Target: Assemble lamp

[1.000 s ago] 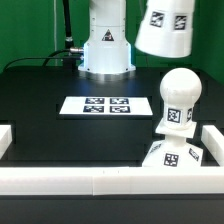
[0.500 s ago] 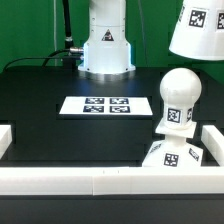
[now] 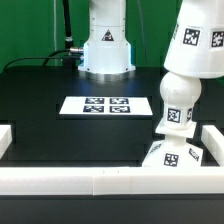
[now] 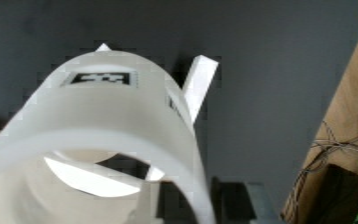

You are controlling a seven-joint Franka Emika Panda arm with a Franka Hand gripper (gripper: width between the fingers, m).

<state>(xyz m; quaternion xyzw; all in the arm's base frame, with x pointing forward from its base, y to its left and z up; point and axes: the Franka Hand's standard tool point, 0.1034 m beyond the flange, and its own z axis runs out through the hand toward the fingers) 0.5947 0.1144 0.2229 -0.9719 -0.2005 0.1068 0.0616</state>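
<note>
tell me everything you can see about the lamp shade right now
The shade is a white, smooth, plastic-looking tapered cup carrying black-and-white square tags. It hangs tilted in the air at the exterior view's right, its open mouth down over the top of the ball-shaped bulb, which stands on the base. Whether it touches the bulb cannot be told. The wrist view shows its hollow inside; the gripper's fingers are visible at the bottom, pinching its wall.

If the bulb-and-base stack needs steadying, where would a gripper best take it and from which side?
Judgement: grip the narrow tagged neck of the white ball-shaped bulb, coming in level from the exterior view's left. The round top is under the large white tapered shade, the small white sloped base flares and would slip, and the white rail blocks the front.
</note>
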